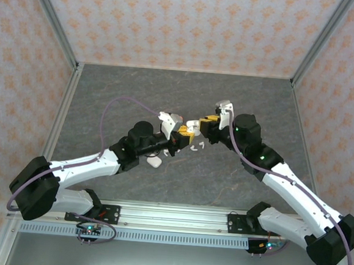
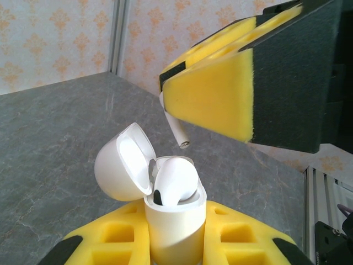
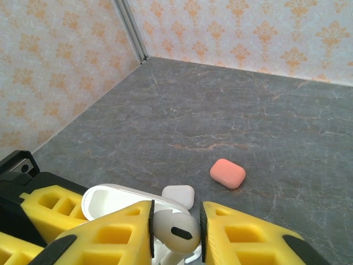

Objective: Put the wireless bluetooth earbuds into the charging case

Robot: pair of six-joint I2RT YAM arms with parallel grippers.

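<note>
L gripper point(image 2: 175, 245) squeezes the open white case point(image 2: 172, 218) & R gripper point(image 3: 176, 221) pinches a white earbud point(image 3: 177, 234) just above it.

In your left wrist view the bottom edge cut off the base of the case point(image 2: 175, 221) in the left gripper point(image 2: 175, 245). The seated earbud point(image 2: 175, 182) had its stem hidden inside. Of the held earbud point(image 2: 177, 131) you saw only the stem tip; the right gripper point(image 2: 179, 83) covered the rest and ran off the top and right edges. In the right wrist view a pad point(image 3: 110, 237) hid part of the lid point(image 3: 110, 197). From above, the white bits point(image 1: 195, 147) by the grippers were too small to tell.
</note>
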